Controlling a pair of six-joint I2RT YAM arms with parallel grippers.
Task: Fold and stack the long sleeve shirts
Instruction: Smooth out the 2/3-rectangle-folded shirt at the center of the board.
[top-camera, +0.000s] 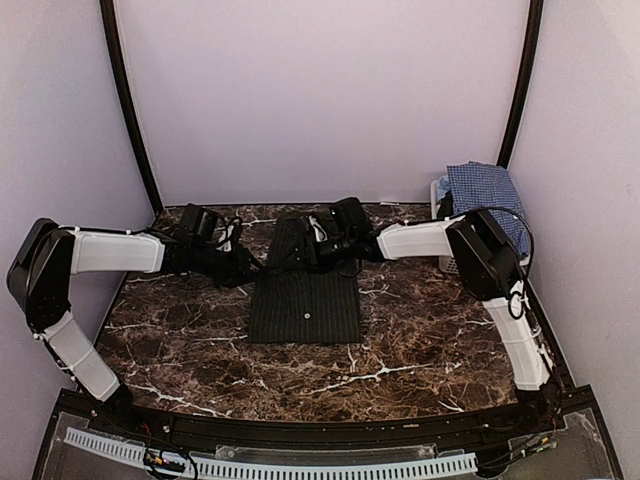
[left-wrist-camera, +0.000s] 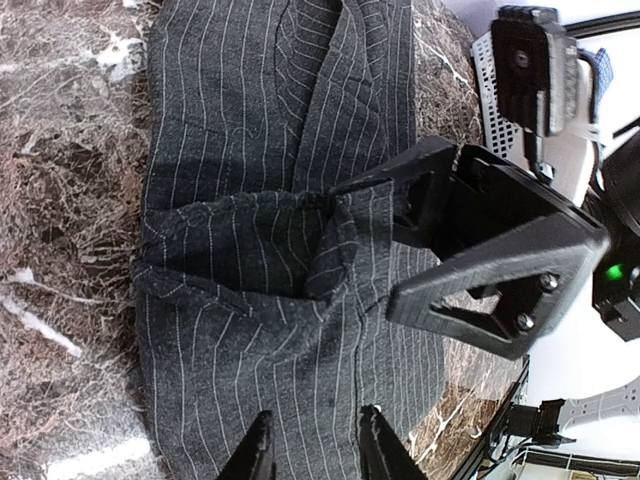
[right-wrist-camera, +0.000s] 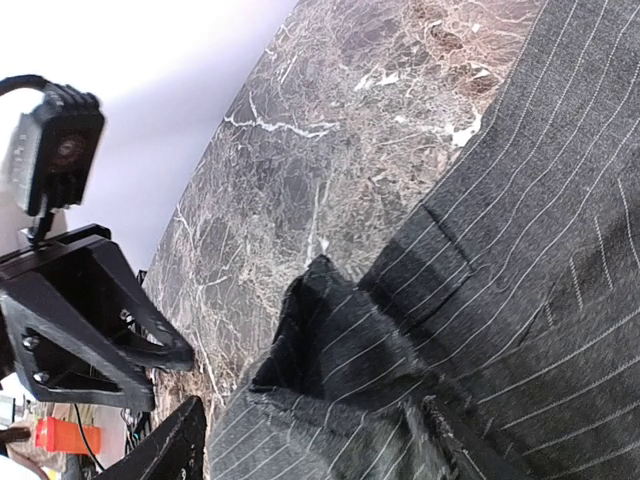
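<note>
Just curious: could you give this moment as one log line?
black pinstripe shirt: partly folded, mid-table | right gripper: open astride its raised fold | blue check shirt: on basket

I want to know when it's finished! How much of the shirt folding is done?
Partly. The black pinstriped shirt lies folded narrow on the table; both the left gripper and right gripper are near its middle. The blue checked shirt sits heaped over the basket, unfolded, unstacked.
</note>
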